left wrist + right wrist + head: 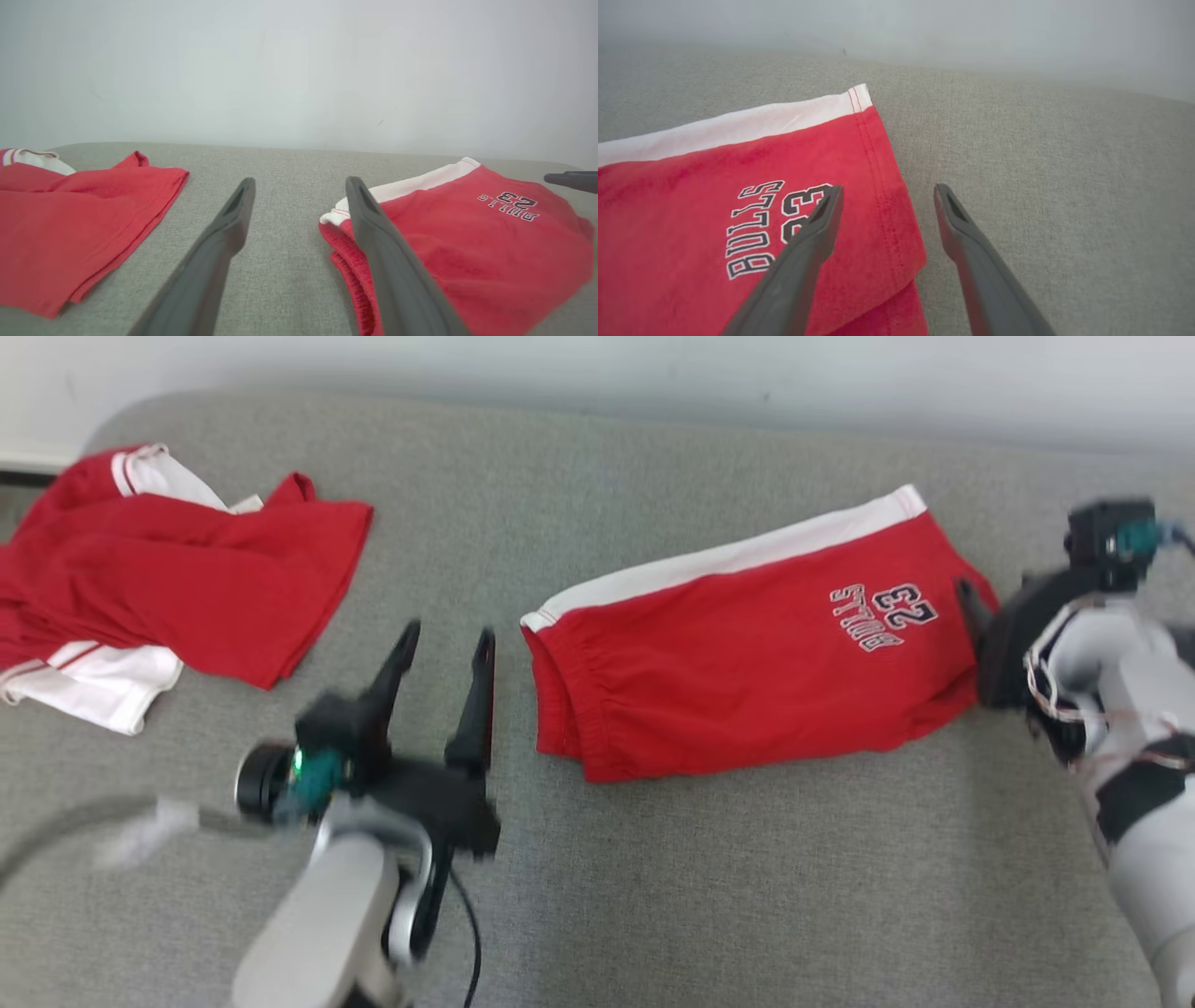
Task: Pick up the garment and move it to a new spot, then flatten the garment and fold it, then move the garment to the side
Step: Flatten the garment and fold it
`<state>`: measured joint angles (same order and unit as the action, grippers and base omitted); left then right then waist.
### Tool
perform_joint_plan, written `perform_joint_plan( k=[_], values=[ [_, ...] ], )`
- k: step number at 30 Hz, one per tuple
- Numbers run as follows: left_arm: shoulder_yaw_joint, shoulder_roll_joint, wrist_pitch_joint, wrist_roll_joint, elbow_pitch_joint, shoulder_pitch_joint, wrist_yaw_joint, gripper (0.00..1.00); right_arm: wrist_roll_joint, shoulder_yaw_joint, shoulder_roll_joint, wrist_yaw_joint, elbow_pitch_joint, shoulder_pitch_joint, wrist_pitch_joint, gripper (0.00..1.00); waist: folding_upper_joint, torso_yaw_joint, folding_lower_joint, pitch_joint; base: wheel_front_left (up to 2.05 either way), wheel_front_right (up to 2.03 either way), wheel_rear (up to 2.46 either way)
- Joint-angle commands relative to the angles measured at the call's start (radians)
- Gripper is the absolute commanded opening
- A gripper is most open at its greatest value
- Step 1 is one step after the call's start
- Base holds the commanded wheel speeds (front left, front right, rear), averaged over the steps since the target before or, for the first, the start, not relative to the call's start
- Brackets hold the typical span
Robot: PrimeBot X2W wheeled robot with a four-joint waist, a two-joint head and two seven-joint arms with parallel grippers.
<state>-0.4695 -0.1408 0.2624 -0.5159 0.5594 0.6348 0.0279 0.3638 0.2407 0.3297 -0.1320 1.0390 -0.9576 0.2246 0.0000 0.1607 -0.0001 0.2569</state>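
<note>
The garment (747, 644), red shorts with a white side stripe and "BULLS 23" print, lies folded in half on the grey surface, waistband toward the left. My left gripper (446, 651) stands open just left of the waistband (343, 233), holding nothing; in the left wrist view (299, 186) its right finger overlaps the shorts' edge. At the hem end my right gripper (885, 196) is open above the hem edge (878, 154), empty; in the head view one dark fingertip (971, 602) shows beside the hem.
A second red and white garment (159, 579) lies crumpled at the far left of the grey padded surface (653, 859). A pale wall (597, 364) runs behind the surface's back edge.
</note>
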Motion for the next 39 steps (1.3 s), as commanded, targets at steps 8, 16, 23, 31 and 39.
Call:
perform_joint_plan(
  k=[8, 16, 23, 31, 39],
  values=[
    [0.063, -0.03, 0.004, 0.14, -0.335, -0.311, 0.076, 1.0, 0.021, -0.072, 0.022, 0.003, 0.066, 0.105, -0.041, 1.0, 0.0, 0.035, 0.0001, -0.056, 0.0, 0.0, 0.0],
    [0.099, -0.041, 0.004, 0.17, -0.488, -0.435, 0.111, 1.0, -0.002, -0.132, 0.005, 0.002, 0.158, 0.101, -0.054, 1.0, 0.0, 0.075, 0.0001, -0.028, 0.0, 0.0, 0.0],
    [0.116, -0.046, 0.004, 0.163, -0.51, -0.463, 0.113, 1.0, -0.015, -0.142, -0.046, 0.0, 0.215, 0.114, -0.017, 0.0, 0.0, 0.089, 0.0001, -0.029, 0.0, 0.0, 0.0],
    [0.107, -0.062, -0.017, 0.156, -0.477, -0.498, 0.111, 1.0, -0.058, -0.107, -0.055, 0.0, 0.223, 0.165, -0.051, 0.0, 0.0, 0.057, 0.0001, -0.094, 0.0, 0.0, 0.0],
    [0.108, -0.079, -0.045, 0.13, -0.465, -0.555, 0.117, 1.0, -0.058, -0.086, -0.09, 0.001, 0.216, 0.261, -0.071, 0.0, 0.0, 0.014, 0.0001, -0.196, 0.0, 0.0, 0.0]
  ],
)
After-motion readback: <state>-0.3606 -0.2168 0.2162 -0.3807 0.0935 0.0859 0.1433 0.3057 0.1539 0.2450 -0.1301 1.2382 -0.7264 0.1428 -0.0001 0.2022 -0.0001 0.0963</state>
